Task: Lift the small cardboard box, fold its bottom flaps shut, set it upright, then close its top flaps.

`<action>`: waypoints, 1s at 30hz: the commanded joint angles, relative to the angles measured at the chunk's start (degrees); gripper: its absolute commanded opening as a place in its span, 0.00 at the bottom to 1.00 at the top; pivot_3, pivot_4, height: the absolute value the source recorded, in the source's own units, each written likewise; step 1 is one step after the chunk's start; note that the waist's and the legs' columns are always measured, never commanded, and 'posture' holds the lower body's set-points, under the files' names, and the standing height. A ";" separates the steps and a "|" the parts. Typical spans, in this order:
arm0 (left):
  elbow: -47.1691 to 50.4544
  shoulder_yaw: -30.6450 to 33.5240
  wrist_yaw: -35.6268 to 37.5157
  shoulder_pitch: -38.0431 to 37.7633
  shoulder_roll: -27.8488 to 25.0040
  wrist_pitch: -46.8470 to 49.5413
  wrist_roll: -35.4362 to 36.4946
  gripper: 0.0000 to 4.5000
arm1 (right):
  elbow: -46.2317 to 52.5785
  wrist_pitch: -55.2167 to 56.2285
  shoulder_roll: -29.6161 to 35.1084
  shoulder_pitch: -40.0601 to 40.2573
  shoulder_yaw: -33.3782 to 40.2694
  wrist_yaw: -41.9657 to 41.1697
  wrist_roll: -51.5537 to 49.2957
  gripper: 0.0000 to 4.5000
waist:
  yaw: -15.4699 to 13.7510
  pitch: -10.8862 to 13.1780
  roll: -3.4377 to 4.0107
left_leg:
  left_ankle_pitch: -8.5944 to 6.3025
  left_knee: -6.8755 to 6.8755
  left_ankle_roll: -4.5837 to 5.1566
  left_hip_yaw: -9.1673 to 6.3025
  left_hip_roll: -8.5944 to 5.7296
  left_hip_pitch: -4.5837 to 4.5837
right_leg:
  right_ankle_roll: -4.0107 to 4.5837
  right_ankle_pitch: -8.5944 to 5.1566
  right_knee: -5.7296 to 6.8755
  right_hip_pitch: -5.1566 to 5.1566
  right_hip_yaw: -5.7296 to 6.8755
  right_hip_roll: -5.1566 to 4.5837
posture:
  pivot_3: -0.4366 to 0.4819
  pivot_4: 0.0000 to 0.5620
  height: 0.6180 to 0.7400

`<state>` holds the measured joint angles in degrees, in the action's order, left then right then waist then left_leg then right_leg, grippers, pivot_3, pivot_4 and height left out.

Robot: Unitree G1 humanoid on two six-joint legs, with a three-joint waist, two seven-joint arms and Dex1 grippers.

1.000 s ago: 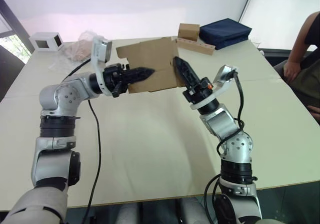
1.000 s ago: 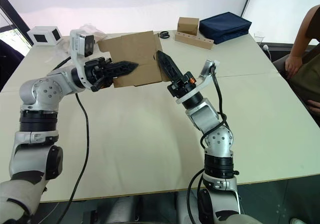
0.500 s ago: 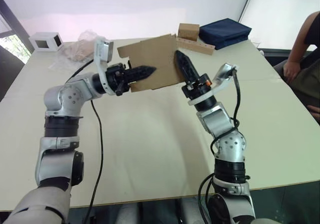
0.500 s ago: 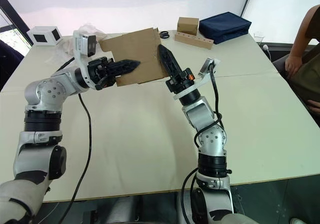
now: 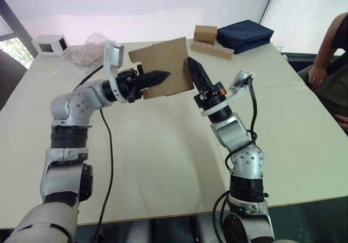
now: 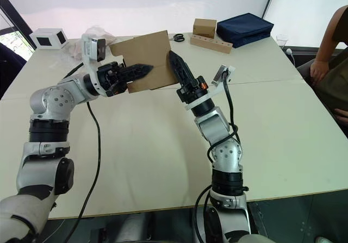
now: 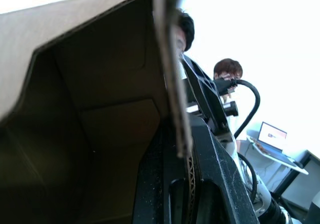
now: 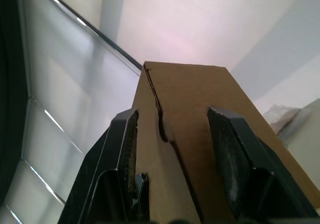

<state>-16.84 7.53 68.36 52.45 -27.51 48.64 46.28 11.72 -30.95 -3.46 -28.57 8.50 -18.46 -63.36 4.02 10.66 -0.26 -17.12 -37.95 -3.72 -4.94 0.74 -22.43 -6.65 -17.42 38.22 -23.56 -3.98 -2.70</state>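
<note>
**Box held aloft btwn both grippers, light & easily crushed**

Fingers first: the left gripper (image 5: 155,78) had its fingers pinched narrow on a wall of the box (image 5: 166,66). In the left wrist view one finger (image 7: 200,184) ran along the outside of the cardboard edge w/ the other apparently inside the open cavity, so it was clamped on that panel. The right gripper (image 5: 198,74) had its fingers part open, pressed flat against the box's right side; in the right wrist view both pads (image 8: 232,159) lay on the face w/ a flap seam running btwn them, not pinching anything.

The box was up off the table (image 5: 163,145), tilted, in front of the tan box w/ the holed strip (image 5: 209,41) and left of the navy bag (image 5: 244,35). A person's arm (image 5: 326,58) showed right of the bag.

Handling, as a judgement: empty corrugated, so very light, stiff across panels but hinging freely at creases. Flaps will spring back unless held. Surface is dry, decent grip. Best hold is probly a wall edge near a corner, where it's stiffest; squeezing mid-panel would likely buckle it. Pushing flaps w/ the flat of a finger looks safer than pinching.
</note>
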 commanded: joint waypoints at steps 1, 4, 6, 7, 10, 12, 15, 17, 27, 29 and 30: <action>1.63 -0.27 2.24 2.22 -1.88 0.47 0.06 0.00 | 3.36 -3.22 2.79 0.69 -0.58 -1.74 -2.16 0.49 | 0.07 0.00 0.00 | 0.00 0.00 0.00 0.00 0.00 0.00 | 0.00 0.00 0.00 0.00 0.00 0.01 | 0.48 0.27 1.00; 1.58 -0.82 3.83 2.46 -3.31 1.31 -0.15 0.00 | 3.90 -4.01 5.22 1.10 0.84 -1.76 -3.07 0.49 | 0.08 0.00 0.00 | 0.00 0.01 0.01 -0.01 0.00 0.00 | 0.00 0.00 0.00 0.00 0.00 0.03 | 0.48 0.27 1.00; 1.66 -1.27 4.80 2.60 -4.20 1.89 -0.25 0.00 | 4.51 -4.74 6.89 1.55 1.84 -1.73 -4.06 0.49 | 0.02 0.00 0.00 | 0.00 0.01 0.01 0.00 0.00 0.00 | 0.00 0.00 -0.01 0.00 0.00 0.02 | 0.48 0.27 1.00; 1.96 -1.56 5.38 2.56 -4.77 2.31 -0.17 0.00 | 4.94 -5.18 7.92 1.98 2.54 -1.66 -4.79 0.49 | -0.01 0.00 0.00 | 0.00 0.01 0.01 0.00 0.00 0.00 | 0.00 0.00 -0.01 0.00 0.00 0.02 | 0.48 0.27 1.00; 2.96 -2.17 6.73 2.32 -6.19 3.61 0.12 0.00 | 6.04 -6.38 10.57 3.11 4.45 -1.36 -7.36 0.49 | -0.05 0.00 0.00 | -0.01 0.01 0.02 0.00 -0.01 0.00 | 0.00 0.00 -0.02 0.02 0.00 0.00 | 0.48 0.27 1.00; 3.80 -2.44 7.35 2.00 -6.88 4.28 0.18 0.00 | 6.61 -7.05 11.89 3.65 5.40 -1.10 -9.16 0.49 | -0.01 0.00 0.00 | -0.02 0.01 0.04 0.00 -0.01 0.00 | 0.00 0.00 -0.02 0.02 0.00 0.00 | 0.48 0.27 1.00; 5.21 -2.76 8.39 1.49 -8.02 5.42 0.23 0.00 | 7.91 -8.42 14.02 4.88 6.19 -0.38 -11.33 0.49 | 0.00 0.00 0.00 | -0.04 0.01 0.07 0.00 0.00 0.00 | 0.00 0.00 -0.02 0.01 0.00 0.02 | 0.48 0.27 1.00; 6.08 -2.93 8.95 1.27 -8.60 6.34 0.55 0.00 | 8.59 -8.90 15.56 5.73 5.64 -0.45 -10.48 0.49 | 0.00 0.00 0.00 | -0.04 0.01 0.07 0.00 0.00 0.00 | 0.00 0.00 -0.02 0.01 0.00 0.02 | 0.48 0.27 1.00; 8.83 -3.20 8.76 0.18 -8.48 8.05 1.56 0.00 | 11.76 -8.75 17.71 6.81 1.23 -2.15 -7.48 0.01 | -0.05 0.00 0.00 | -0.07 0.01 0.13 0.01 0.00 0.00 | 0.00 0.00 -0.02 0.02 0.00 0.02 | 0.48 0.27 1.00; 8.94 -3.19 8.59 0.02 -8.16 7.93 1.54 0.00 | 12.34 -8.72 17.34 6.93 0.38 -1.93 -7.50 0.01 | -0.05 0.00 0.00 | -0.06 0.01 0.11 0.01 0.00 0.00 | 0.00 0.00 -0.02 0.02 0.00 0.02 | 0.48 0.27 1.00; 9.03 -3.15 8.55 -0.07 -8.12 7.93 1.56 0.00 | 12.54 -8.66 17.27 7.04 0.13 -1.85 -7.62 0.01 | -0.06 0.00 0.00 | -0.06 0.01 0.11 0.01 0.01 0.00 | 0.00 0.00 -0.02 0.02 0.00 0.02 | 0.48 0.27 1.00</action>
<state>-9.75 3.51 77.00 52.10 -35.43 56.93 46.80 21.27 -39.87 14.04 -21.41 8.89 -19.84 -70.52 3.96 10.66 -0.27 -17.18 -37.94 -3.61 -4.94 0.74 -22.43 -6.66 -17.43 38.20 -23.54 -3.98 -2.69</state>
